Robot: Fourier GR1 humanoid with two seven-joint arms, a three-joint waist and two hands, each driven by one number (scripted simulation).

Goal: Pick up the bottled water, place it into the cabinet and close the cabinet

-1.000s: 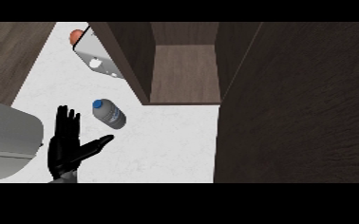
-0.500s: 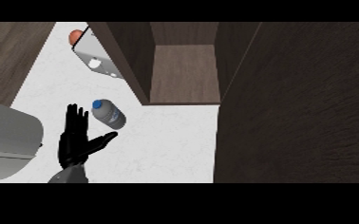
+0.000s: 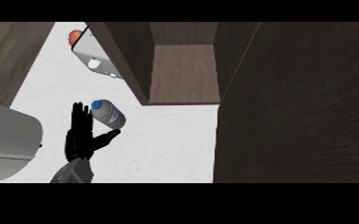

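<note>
Left black hand (image 3: 84, 137) spread, fingers straight, touching or just beside clear plastic water bottle with blue cap (image 3: 107, 113) standing on white speckled counter (image 3: 161, 142). Best approach: wrap thumb and fingers around bottle's middle before lifting. Dark wooden cabinet (image 3: 184, 71) stands open, far right.

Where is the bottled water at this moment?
In the head view the bottled water lies on the white counter at the left, just below the open cabinet, with the open hand right beside it, not yet curled round it.
</note>
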